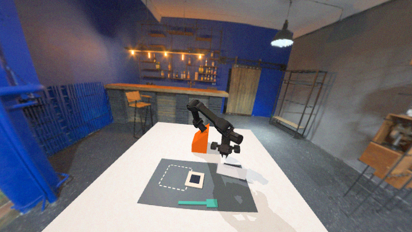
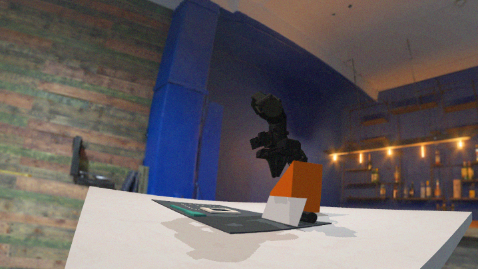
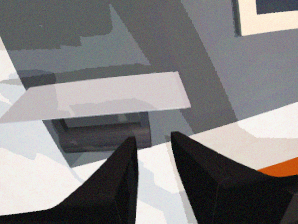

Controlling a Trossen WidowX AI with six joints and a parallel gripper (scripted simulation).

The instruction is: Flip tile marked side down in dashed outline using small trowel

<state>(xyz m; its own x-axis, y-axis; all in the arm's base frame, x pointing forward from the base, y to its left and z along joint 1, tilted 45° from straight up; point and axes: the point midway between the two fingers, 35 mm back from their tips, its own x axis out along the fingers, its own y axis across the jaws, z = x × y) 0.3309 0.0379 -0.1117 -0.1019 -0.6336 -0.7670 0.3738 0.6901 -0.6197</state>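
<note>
Orange block and pale slanted panel near the arm.
The claw [image 1: 224,155] [image 2: 274,176] [image 3: 153,140], partly open and holding nothing, hung above the panel [image 1: 232,171] [image 2: 283,210] [image 3: 107,96]; the trowel [image 1: 198,203] [image 2: 188,210] and tile [image 1: 188,179] [image 2: 204,210] [image 3: 248,25] lay on the mat [image 1: 152,193] [image 2: 234,227] [image 3: 215,75].
</note>
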